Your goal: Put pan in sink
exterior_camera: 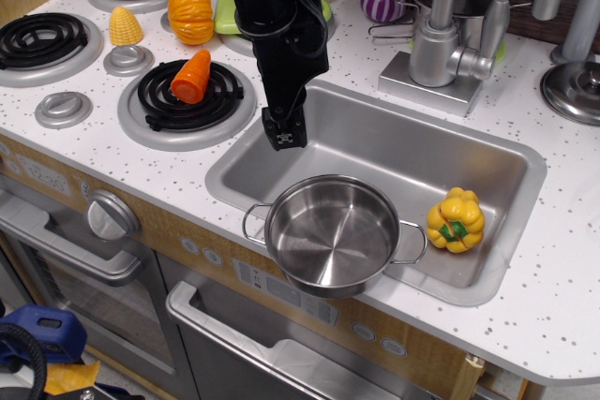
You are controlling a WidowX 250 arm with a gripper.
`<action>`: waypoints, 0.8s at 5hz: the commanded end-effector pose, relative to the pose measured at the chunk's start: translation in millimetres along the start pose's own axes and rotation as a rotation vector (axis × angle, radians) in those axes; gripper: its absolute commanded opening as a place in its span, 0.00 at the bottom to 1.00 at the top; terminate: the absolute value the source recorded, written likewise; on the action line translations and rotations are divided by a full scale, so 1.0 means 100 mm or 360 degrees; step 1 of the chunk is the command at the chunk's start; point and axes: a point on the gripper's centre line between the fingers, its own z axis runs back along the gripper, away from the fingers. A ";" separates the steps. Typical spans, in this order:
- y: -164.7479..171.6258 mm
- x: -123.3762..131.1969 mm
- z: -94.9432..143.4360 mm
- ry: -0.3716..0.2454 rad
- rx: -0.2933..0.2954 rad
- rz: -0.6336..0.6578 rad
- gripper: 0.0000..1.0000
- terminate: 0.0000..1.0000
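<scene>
The pan is a round shiny steel pot with two wire loop handles and no lid. It sits at the front edge of the sink, its base overlapping the sink's front rim and slightly tilted. My gripper hangs from the black arm over the sink's back left corner, up and to the left of the pan and apart from it. Its fingers look closed together and hold nothing.
A yellow pepper lies in the sink to the right of the pan. The faucet stands behind the sink. An orange carrot lies on a coil burner to the left. Corn, a pumpkin and a lidded pot are further back.
</scene>
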 end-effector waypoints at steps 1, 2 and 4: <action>0.00 0.00 0.00 0.0000 0.0000 0.0000 1.00 0.00; -0.01 0.06 0.17 0.0013 -0.0054 -0.0007 1.00 0.00; -0.26 0.22 0.21 0.0013 -0.0081 0.0086 1.00 0.00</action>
